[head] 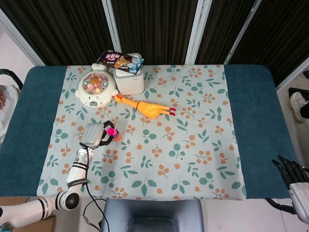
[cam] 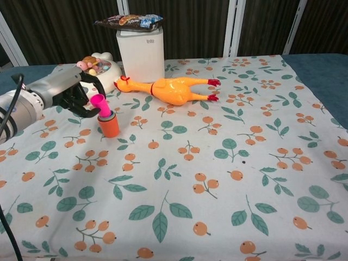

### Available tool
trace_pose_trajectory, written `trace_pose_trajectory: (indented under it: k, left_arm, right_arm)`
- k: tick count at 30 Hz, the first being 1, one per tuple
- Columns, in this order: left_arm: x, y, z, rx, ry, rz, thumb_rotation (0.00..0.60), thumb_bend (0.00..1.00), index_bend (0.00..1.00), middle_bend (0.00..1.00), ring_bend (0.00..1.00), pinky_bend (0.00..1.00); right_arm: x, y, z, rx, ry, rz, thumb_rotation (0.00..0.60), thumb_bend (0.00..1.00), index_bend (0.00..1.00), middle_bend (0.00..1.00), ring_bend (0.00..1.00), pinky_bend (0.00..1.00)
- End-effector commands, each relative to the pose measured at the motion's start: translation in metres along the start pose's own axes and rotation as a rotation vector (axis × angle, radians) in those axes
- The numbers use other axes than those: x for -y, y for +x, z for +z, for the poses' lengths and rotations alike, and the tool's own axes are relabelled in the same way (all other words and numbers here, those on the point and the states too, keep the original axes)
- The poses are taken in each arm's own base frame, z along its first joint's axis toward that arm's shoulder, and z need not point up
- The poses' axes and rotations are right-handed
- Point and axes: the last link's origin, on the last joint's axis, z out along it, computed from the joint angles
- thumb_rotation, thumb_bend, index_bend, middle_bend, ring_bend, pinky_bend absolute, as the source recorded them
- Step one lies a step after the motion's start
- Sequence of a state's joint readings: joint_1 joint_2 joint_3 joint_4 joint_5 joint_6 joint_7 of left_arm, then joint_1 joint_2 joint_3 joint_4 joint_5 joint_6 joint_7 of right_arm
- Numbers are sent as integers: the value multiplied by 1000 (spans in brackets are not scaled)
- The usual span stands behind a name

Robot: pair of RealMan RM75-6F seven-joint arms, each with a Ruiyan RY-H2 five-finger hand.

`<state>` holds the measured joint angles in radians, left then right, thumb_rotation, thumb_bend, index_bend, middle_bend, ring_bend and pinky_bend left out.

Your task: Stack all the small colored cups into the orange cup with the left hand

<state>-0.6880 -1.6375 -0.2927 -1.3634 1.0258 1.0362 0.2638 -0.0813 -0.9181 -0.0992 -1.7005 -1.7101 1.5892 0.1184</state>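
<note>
Fingers: your left hand [cam: 76,92] has its dark fingertips [cam: 89,111] curled around the pink cup [cam: 99,101], holding it by the side wall so the open stack below stays reachable from above

Pink cup: it sits tilted, its lower end at or just inside the mouth of the stack; whether it is fully seated you cannot tell from either view. In the head view the pink cup [head: 111,131] shows just right of the left hand [head: 95,134]

Orange cup [cam: 109,126]: upright on the floral tablecloth [cam: 179,179], near the left edge, with a blue cup rim [cam: 107,115] showing nested at its top. You judge the task near its end, this cup likely among the last to go in

Right hand [head: 292,175]: low at the far right, off the cloth, fingers apart and holding nothing; well apart from the work

Surroundings: rubber chicken [cam: 171,88] lies on its side behind and to the right of the stack, near but not touching. Round toy with coloured balls [head: 96,87] and white box [cam: 141,53] with a snack packet [cam: 128,21] on top stand behind your hand. The toy is closest to your wrist; mind it when you lift away
</note>
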Motion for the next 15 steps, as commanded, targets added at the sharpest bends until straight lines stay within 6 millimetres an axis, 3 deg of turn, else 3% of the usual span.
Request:
trace_pose_trajectory:
  k: [1, 4, 8, 12, 15]
  left_arm:
    - [2, -2, 0, 8, 3, 2, 600, 359, 499, 1000, 1000, 1000]
    - [2, -4, 1, 11, 5, -2, 600, 360, 393, 1000, 1000, 1000]
    - [3, -7, 0, 28, 3, -8, 600, 365, 38, 1000, 1000, 1000]
    - [2, -4, -4, 32, -18, -18, 600, 353, 0, 1000, 1000, 1000]
    - [8, 6, -20, 29, -61, -13, 600, 347, 0, 997, 1000, 1000]
  right_arm:
    - [0, 0, 0, 0, 1, 0, 600, 213, 0, 0, 0, 0]
    - [0, 0, 0, -1, 1, 1, 600, 212, 0, 0, 0, 0]
    - [0, 0, 0, -3, -1, 0, 600, 213, 0, 0, 0, 0]
    - [0, 0, 0, -3, 1, -2, 600, 213, 0, 0, 0, 0]
    - [-1, 1, -1, -5, 1, -3, 600, 213, 0, 0, 0, 0]
